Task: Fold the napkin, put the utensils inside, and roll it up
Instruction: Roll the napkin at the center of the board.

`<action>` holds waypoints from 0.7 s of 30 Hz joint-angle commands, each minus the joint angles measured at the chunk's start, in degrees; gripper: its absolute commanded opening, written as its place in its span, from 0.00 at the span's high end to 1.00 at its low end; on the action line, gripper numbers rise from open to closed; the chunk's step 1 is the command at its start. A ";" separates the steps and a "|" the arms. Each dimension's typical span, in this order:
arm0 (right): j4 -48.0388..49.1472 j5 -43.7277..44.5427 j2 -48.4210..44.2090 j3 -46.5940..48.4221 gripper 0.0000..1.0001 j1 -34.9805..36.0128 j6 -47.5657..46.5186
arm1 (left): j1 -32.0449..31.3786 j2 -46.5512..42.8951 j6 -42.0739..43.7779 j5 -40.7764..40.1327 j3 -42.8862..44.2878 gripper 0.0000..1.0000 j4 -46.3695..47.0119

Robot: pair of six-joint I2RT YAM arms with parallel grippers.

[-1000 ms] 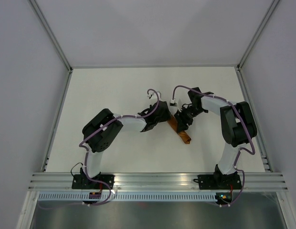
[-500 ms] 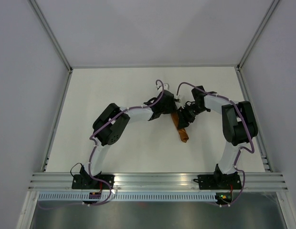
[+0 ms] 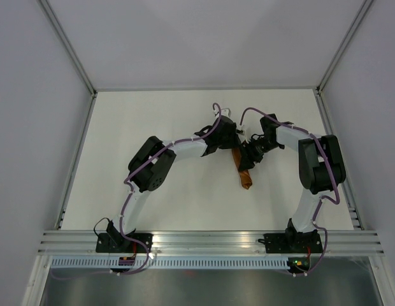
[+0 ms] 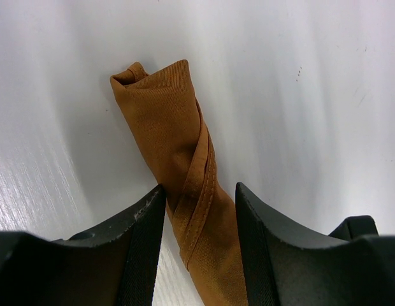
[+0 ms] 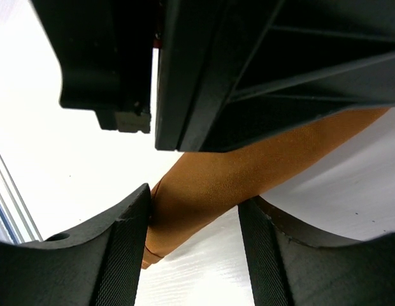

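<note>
Top view: the napkin (image 3: 244,171) lies as a narrow roll near the middle of the table (image 3: 153,121), running from its far end toward the arm bases; the left gripper (image 3: 233,143) is at the far end and the right gripper around the roll's middle, close together; no utensils show, so whether any sit inside cannot be told. Left wrist view: the roll passes between the fingers (image 4: 143,223), cloth touching both inner faces, so this gripper reads as clamped on the napkin; the free end shows a spiral hem and a small tuck at the tip. Right wrist view: the roll crosses between the right jaws beneath the dark body of the left gripper; cloth meets both faces, but whether they squeeze or merely bracket it cannot be told. Judgement: the step in hand is finishing and tightening the roll; to do it well, one gripper should pin while the other turns, the hem should be kept wound inward, and the wrists, being so near, should avoid knocking together.
</note>
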 commanded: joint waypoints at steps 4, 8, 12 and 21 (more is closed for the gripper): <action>-1.98 -2.33 -1.98 1.86 0.34 -0.25 -0.63 | 0.28 -0.32 2.74 3.31 3.11 0.47 0.04; -2.15 -1.98 -2.86 3.26 0.32 -1.30 0.16 | 0.45 -0.40 3.18 3.92 3.29 0.47 -0.05; -3.29 -1.97 -2.86 4.76 0.29 -2.18 -0.01 | 0.45 -0.32 3.36 4.01 3.64 0.47 -0.05; -5.40 -2.50 -3.48 6.96 0.27 -3.41 -0.28 | 0.63 -0.75 3.71 4.01 3.81 0.47 -0.14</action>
